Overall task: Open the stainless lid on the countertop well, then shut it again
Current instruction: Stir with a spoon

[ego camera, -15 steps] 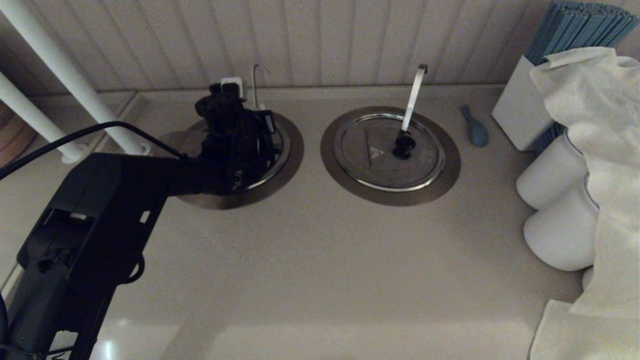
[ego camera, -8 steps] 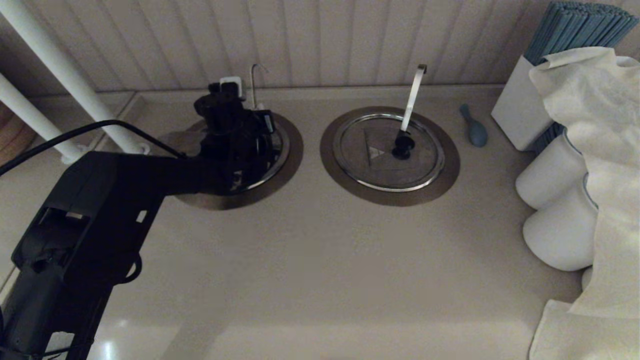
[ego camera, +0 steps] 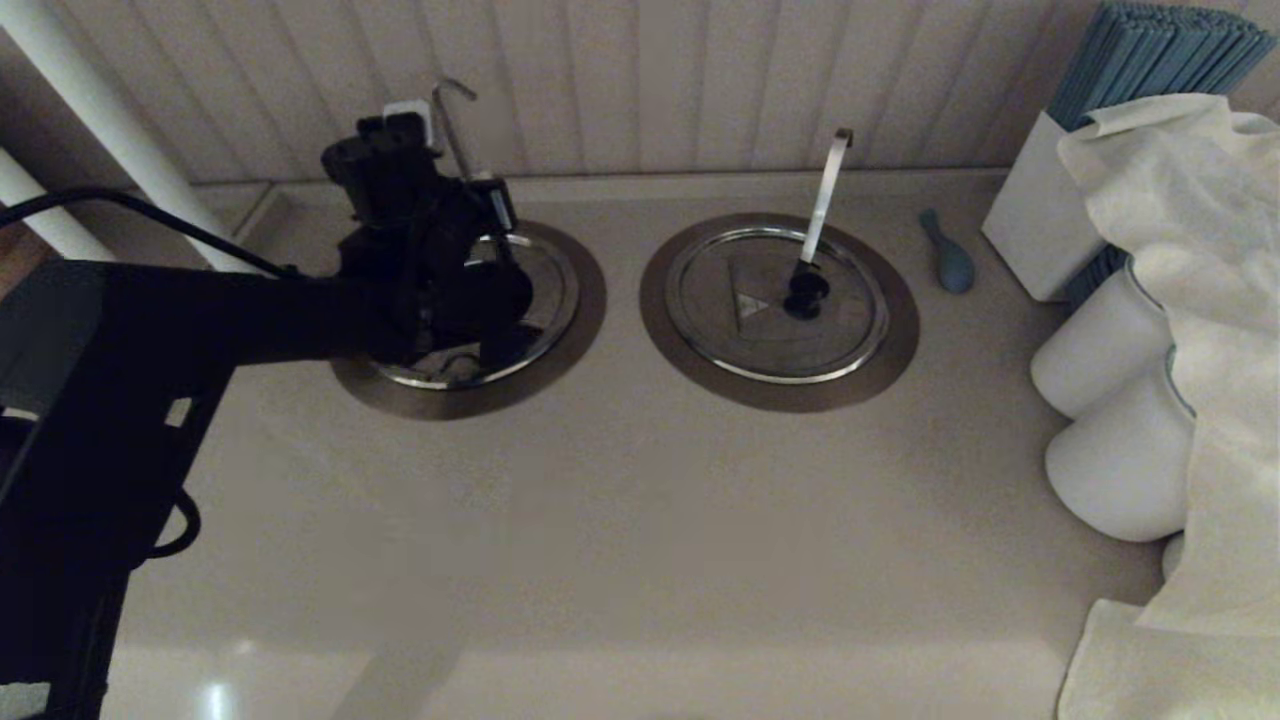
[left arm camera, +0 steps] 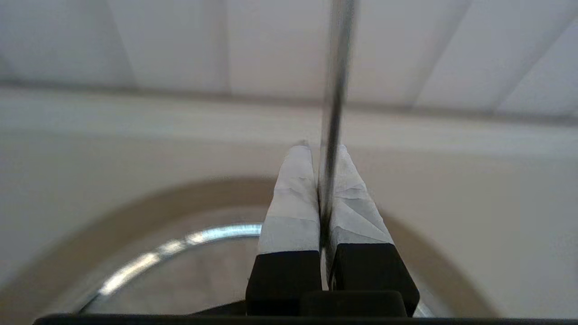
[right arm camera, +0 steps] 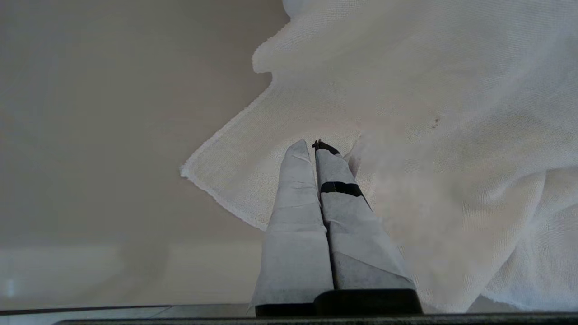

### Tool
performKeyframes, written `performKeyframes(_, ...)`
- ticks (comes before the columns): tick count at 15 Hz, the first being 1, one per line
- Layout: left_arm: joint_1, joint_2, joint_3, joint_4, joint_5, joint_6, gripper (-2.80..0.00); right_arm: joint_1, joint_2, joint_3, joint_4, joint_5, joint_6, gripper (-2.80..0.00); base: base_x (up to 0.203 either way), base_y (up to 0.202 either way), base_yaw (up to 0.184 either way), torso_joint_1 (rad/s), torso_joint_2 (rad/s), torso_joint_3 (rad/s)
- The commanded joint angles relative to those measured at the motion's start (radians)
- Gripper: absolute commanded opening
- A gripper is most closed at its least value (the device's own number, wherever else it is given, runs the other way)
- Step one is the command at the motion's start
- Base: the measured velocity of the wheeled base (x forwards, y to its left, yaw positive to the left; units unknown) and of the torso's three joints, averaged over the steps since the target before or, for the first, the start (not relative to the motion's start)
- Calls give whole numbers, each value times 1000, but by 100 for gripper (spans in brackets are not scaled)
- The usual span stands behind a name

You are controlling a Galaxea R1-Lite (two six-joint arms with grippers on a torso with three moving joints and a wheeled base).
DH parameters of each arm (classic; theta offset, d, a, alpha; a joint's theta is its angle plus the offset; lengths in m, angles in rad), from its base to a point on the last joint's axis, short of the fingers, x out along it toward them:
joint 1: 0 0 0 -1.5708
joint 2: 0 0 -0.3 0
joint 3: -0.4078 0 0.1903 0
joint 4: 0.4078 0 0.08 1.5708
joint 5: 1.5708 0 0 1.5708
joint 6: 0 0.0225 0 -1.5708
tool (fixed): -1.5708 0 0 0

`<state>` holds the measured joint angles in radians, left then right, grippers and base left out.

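Note:
My left gripper (ego camera: 420, 112) (left arm camera: 318, 151) hangs above the left countertop well (ego camera: 585, 320), near its back edge. It is shut on the slim hook-topped handle (ego camera: 452, 100) (left arm camera: 336, 67) of a utensil standing in the well. Grey steel (ego camera: 540, 285) shows inside the shiny rim (ego camera: 572, 290) (left arm camera: 180, 241). The gripper's body hides the knob and the rest of the lid, so I cannot tell whether the lid is lifted. My right gripper (right arm camera: 314, 145) is shut and empty over a white cloth (right arm camera: 406, 113), out of the head view.
The twin lid (ego camera: 778, 330) with a utensil's broad slanted handle (ego camera: 828, 190) sticking up from it lies shut to the right. Beyond it are a blue utensil (ego camera: 950, 258), a white box (ego camera: 1035, 230), white jars (ego camera: 1110, 350) and a draped cloth (ego camera: 1200, 300). White pipes (ego camera: 100, 110) stand back left.
My left gripper has risen and drifted left with the slim handle in it; the hook top now stands higher against the back wall. The twin lid has not moved.

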<state>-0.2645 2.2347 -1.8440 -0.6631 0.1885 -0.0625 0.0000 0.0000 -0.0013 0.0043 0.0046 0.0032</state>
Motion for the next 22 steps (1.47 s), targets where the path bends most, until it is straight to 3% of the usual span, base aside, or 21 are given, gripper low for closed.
performKeyframes(1,1,-55,6,1,2,-12,-280,0,2,0,0,0,0,-280,0,0,0,0,0,0)
performKeyframes(13,-1,-196,28,102,-1,-67,-280,0,2,1,0,0,0,-280,0,0,0,0,0,0)
performKeyframes(22,32,-211,9,123,-2,-60,-280,0,2,0,1,0,0,-280,0,0,0,0,0,0)
